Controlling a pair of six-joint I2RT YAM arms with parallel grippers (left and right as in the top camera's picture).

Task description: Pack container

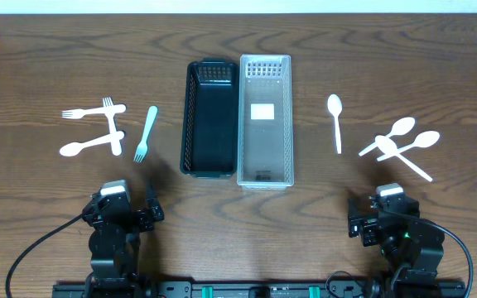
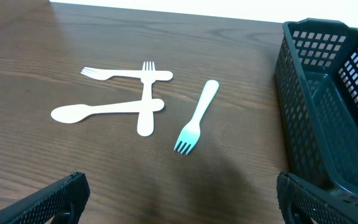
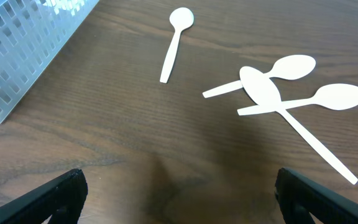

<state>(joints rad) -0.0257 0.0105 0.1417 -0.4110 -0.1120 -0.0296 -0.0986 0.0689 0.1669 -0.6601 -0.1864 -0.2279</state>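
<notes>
The left gripper point(image 2: 182, 196) stands wide open and holds nothing. Just ahead of it lies a teal fork point(image 2: 194, 121). Further ahead and to the left are two crossed white forks point(image 2: 126, 76) and a white spoon point(image 2: 73, 114), and the black basket point(image 2: 328, 112) sits to its right.

The right gripper point(image 3: 182, 193) is likewise open and empty. A single spoon point(image 3: 174, 43) lies ahead, three overlapping spoons point(image 3: 278, 93) ahead-right, and the clear basket point(image 3: 23, 50) to its left.

The cutlery looks like thin, light, slick plastic lying flat, so I would pinch a handle across its narrow middle.

Both wrist views cut off the fingers and the baskets, and the stacking order in the left pile is hard to read.
</notes>
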